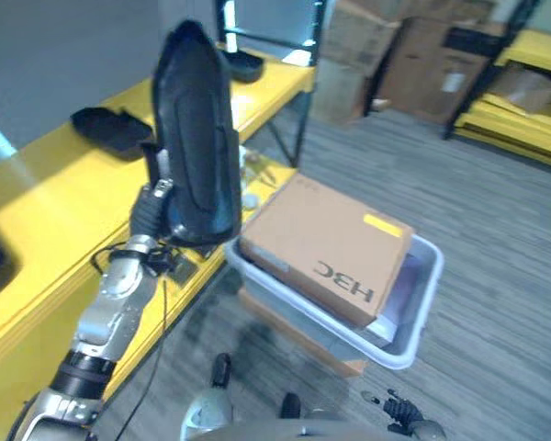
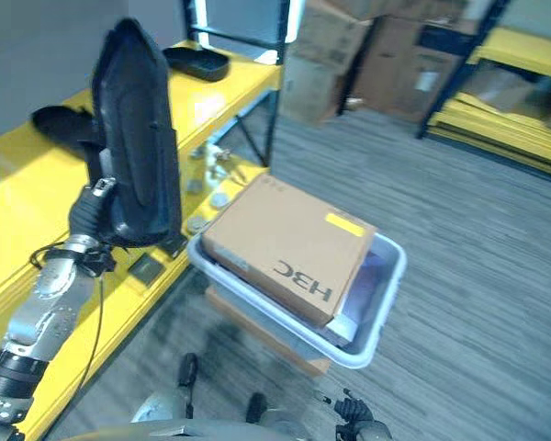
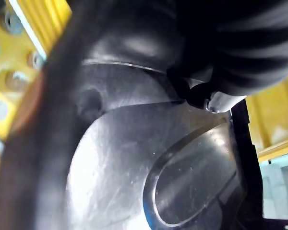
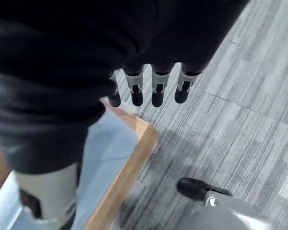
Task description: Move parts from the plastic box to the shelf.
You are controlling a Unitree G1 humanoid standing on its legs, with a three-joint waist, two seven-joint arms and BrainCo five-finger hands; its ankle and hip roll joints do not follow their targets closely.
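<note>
Left hand (image 1: 151, 207) grips black part (image 1: 197, 138) upright; right wrist view: fingers (image 4: 156, 91) straight.

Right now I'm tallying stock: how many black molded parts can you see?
4: one black part upright in the left robot hand, three lying on the yellow shelf, at the left picture edge, mid and far end. More may be hidden.

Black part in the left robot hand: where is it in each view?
Left eye view: black part upright, upper left, above the left robot hand.
Right eye view: upper left.
Left wrist view: across the middle.
Right wrist view: faces grey floor instead.
Shared landmark: yellow shelf.
</note>
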